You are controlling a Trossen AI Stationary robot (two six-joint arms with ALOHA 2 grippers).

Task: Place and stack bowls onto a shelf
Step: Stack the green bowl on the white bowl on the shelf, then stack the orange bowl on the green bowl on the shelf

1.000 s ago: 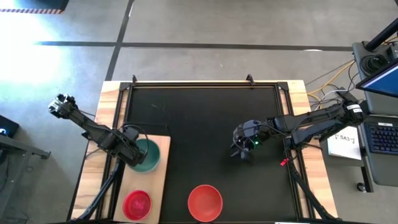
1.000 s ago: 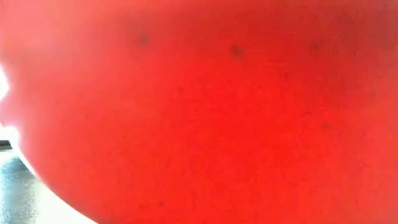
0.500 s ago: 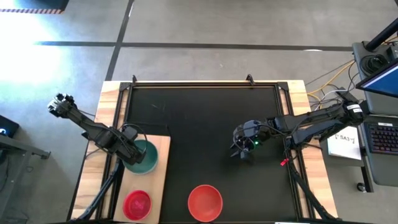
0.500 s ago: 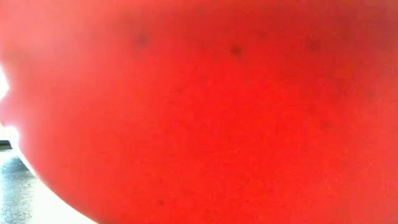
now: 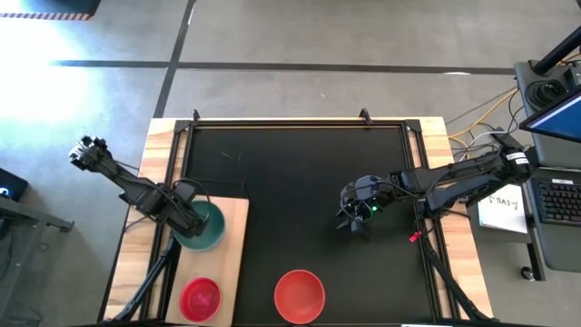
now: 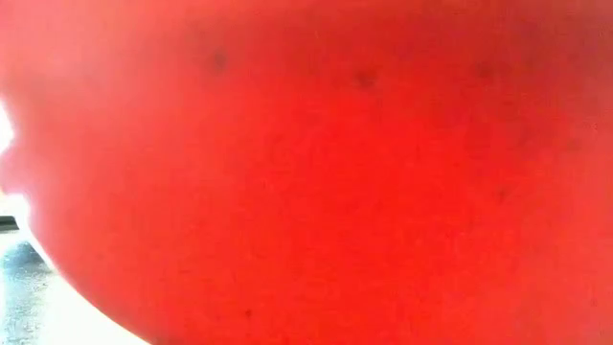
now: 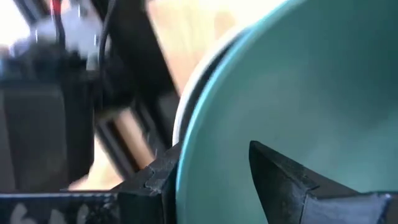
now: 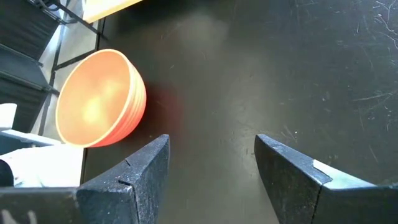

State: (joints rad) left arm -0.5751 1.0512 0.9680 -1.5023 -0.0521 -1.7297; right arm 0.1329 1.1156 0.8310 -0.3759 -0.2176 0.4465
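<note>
A teal bowl (image 5: 209, 229) is over the far part of the light wooden shelf (image 5: 238, 263) at the table's near left. My left gripper (image 5: 186, 218) is open around the bowl's left rim; the left wrist view (image 7: 214, 146) shows the bowl's inside (image 7: 311, 81). A magenta-red bowl (image 5: 200, 295) sits on the shelf's near part. A red bowl (image 5: 300, 295) stands on the black tabletop by the near edge and fills the low view (image 6: 316, 172). My right gripper (image 5: 354, 218) is open and empty over the table's right half; it also shows in the right wrist view (image 8: 211, 140). My left gripper straddles the left part of the teal bowl's rim (image 7: 183, 155), with one finger (image 7: 155, 186) outside the wall and one finger (image 7: 280, 180) inside the bowl. The fingers come from above, slanting from the table's left. Whether the bowl rests on the shelf, I cannot tell.
The red bowl also shows in the right wrist view (image 8: 99, 99), off to one side of my open fingers, with bare black tabletop (image 8: 280, 74) ahead. A black frame (image 5: 300, 123) edges the table. A desk with a keyboard (image 5: 558, 200) stands past the right edge.
My left gripper has gone a little toward the table's left edge, open around the rim of the teal bowl, which has shifted left with it over the shelf. My right arm and the other bowls have stayed still.
</note>
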